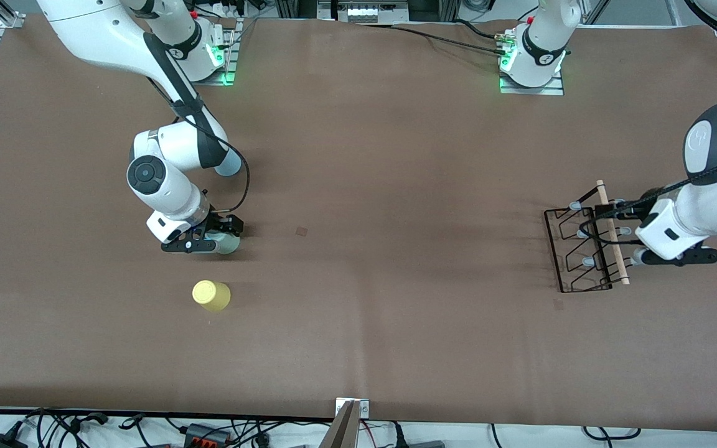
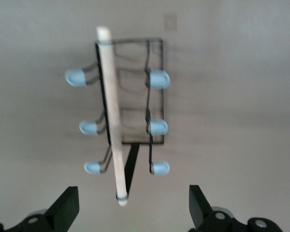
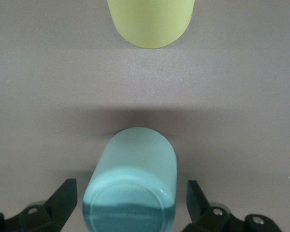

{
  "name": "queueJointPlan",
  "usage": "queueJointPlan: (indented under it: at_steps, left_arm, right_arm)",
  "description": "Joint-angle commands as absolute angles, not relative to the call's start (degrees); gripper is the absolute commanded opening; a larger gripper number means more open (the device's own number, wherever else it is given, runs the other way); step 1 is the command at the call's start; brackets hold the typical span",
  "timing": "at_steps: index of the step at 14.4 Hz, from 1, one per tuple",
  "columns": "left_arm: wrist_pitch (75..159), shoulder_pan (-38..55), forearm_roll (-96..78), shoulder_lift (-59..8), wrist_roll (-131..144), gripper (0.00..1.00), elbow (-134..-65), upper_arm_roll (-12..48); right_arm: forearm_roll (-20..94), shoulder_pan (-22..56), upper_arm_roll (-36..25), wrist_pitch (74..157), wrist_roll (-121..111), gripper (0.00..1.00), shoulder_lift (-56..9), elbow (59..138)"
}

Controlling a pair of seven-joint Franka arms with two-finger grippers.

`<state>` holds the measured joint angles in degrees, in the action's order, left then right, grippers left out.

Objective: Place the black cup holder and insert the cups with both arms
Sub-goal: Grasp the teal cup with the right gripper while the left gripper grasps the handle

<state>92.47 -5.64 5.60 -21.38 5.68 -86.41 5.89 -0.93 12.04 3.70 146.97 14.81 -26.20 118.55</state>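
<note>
1. The black cup holder [image 1: 584,250] stood on the desk [image 1: 396,186] at the left arm's end, resting on its wire frame with the wooden rod handle [image 1: 612,233] on top. The handle's long axis ran toward and away from the front camera, with three light blue-tipped pegs on each side of it.
2. The left gripper [image 2: 130,203] hung over the holder, its jaws spread wide and holding nothing. In the left wrist view the rod ran lengthwise up between the two fingers [image 2: 65,205], so the jaws straddled it crosswise; a straight descent would likely bring them down on either side of the handle's near end.
3. At the right arm's end, a light blue cup [image 3: 130,181] stood upside down on the desk, directly between the right gripper's [image 3: 130,205] jaws. They were wide apart with a gap on each side of the cup, so nothing was gripped yet.
4. The yellow cup [image 1: 211,295] stood upside down nearer to the front camera than the blue one, apart from it and clear of the jaws.
5. By my reading, each arm was already lined up on its own object: left for the holder, right for the blue cup.
</note>
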Motion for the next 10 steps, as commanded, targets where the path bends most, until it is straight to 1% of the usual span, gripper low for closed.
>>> queueJointPlan:
  at_steps: [1,3,4,6,8,9,10]
  left_arm:
    - [101.0,-6.8,6.9,-17.8,7.6,0.96,-92.9,6.2]
    - [110.6,-8.0,7.0,-13.8,7.5,0.96,-101.4,6.2]
    - [114.0,-8.2,6.9,-12.5,7.5,0.96,-104.9,6.3]
    - [118.3,-8.2,7.0,-10.5,7.2,0.90,-110.4,6.3]
    - [122.8,-8.7,7.0,-9.1,6.7,0.90,-115.5,6.5]
    - [124.4,-8.8,7.0,-8.4,6.6,0.90,-117.1,6.7]
    - [125.6,-8.8,7.0,-8.1,6.5,0.88,-118.5,6.7]
  right_arm:
    - [-1.0,12.2,3.4,147.7,15.1,1.00,-25.8,119.1]
    - [-1.0,12.1,3.4,147.6,14.8,1.00,-25.7,119.1]
    - [-1.0,12.0,3.4,147.5,14.7,1.00,-25.7,119.1]
    - [-1.0,12.0,3.3,147.3,14.4,1.00,-25.2,119.1]
    - [-1.0,12.1,3.3,146.8,14.3,1.00,-23.9,119.2]
    - [-1.0,12.0,3.3,145.5,14.4,1.00,-23.5,119.1]
    - [-1.0,12.0,3.3,145.0,14.3,1.00,-23.4,119.2]
